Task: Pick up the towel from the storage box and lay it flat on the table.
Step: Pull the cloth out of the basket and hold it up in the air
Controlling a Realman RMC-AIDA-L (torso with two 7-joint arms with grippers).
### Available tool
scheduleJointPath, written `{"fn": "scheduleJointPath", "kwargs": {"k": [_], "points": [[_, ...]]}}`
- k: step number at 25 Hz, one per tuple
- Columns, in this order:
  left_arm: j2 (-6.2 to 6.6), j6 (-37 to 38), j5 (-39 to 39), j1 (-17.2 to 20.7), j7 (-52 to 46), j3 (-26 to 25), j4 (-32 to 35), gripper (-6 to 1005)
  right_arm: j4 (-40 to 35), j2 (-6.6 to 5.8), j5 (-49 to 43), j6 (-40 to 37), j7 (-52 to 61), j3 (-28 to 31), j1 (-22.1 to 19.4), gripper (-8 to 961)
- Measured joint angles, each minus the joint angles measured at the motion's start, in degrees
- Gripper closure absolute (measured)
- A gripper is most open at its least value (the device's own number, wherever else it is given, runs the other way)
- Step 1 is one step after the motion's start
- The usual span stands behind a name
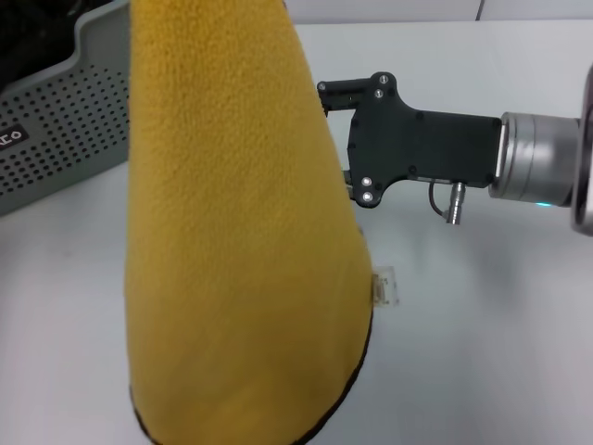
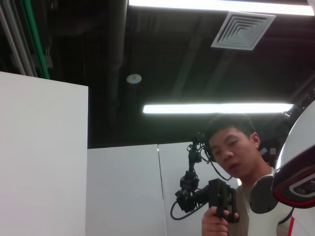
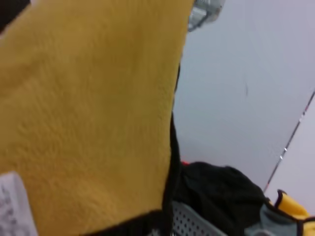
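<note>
On the far left sits the storage box (image 1: 56, 120), up at the back of the table (image 1: 482, 352). The towel (image 1: 241, 241) is out of it and hangs in the air, wide at the bottom. It looks soft, light and floppy, so holding two top corners should spread it flat. The right gripper (image 1: 357, 139) reaches in beside it; I cannot tell if its fingers pinch the cloth. The left gripper is not seen.
</note>
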Motion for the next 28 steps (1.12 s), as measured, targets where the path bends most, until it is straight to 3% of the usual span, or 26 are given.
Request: {"fn": "scheduleJointPath", "kwargs": {"k": [8, 28], "points": [[0.00, 0.00, -0.34, 0.00, 0.42, -0.02, 0.01, 978, 0.33, 0.00, -0.03, 1.34, -0.09, -3.80, 0.32, 561], [-0.44, -0.01, 0.17, 0.86, 0.82, -0.02, -1.47, 977, -0.16, 0.00, 5.23, -2.68, -3.71, -3.57, -0.88, 559]]}}
